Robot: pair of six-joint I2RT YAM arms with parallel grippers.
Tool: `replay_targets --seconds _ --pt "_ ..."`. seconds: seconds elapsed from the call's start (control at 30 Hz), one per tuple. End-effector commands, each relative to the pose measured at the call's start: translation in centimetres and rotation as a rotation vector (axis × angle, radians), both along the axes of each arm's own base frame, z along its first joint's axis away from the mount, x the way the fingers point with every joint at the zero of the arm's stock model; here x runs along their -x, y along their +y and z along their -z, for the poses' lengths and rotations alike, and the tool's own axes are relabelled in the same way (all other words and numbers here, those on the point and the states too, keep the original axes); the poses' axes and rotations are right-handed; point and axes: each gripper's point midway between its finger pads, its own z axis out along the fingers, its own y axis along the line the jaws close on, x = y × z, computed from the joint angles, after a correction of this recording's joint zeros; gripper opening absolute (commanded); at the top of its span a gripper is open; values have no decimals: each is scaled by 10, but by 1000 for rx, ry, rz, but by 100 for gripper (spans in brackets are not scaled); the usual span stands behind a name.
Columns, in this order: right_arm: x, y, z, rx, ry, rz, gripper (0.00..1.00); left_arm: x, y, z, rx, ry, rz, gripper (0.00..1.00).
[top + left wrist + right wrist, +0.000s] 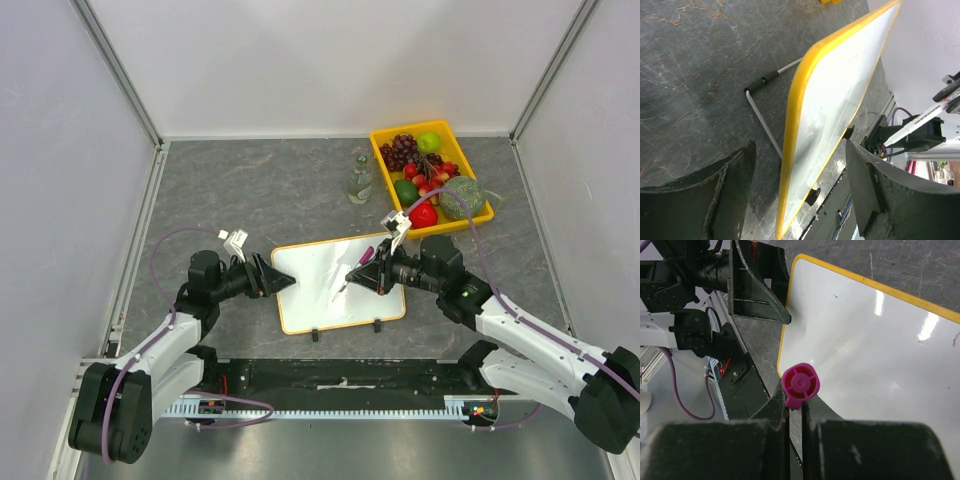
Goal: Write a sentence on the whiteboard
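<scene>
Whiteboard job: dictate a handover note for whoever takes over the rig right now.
Left gripper: open, jaws either side of the whiteboard's left edge, not clamped.
Right gripper: shut on a marker, pink end toward the wrist, tip pointing down over the board; whether it touches cannot be told.
Whiteboard: mid-table, in front of both arms, two black clips on its near edge.
Done: marker in hand, both arms at the board.
Left: the board looks blank in every view, so the whole sentence has to be written.
</scene>
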Motion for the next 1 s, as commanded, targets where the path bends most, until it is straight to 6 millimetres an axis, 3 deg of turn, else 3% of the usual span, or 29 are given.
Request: replay_targets --seconds 0.0,0.43,0.97 --pt "-6 11 -34 -78 -86 -13 0 7 -8 -10 56 -50 61 75" --pt "-3 13 -32 -89 -88 -26 0 33 -7 13 62 -22 111 57" --pt "-2 8 -29 -72 -80 -15 0 46 -10 19 82 10 163 2"
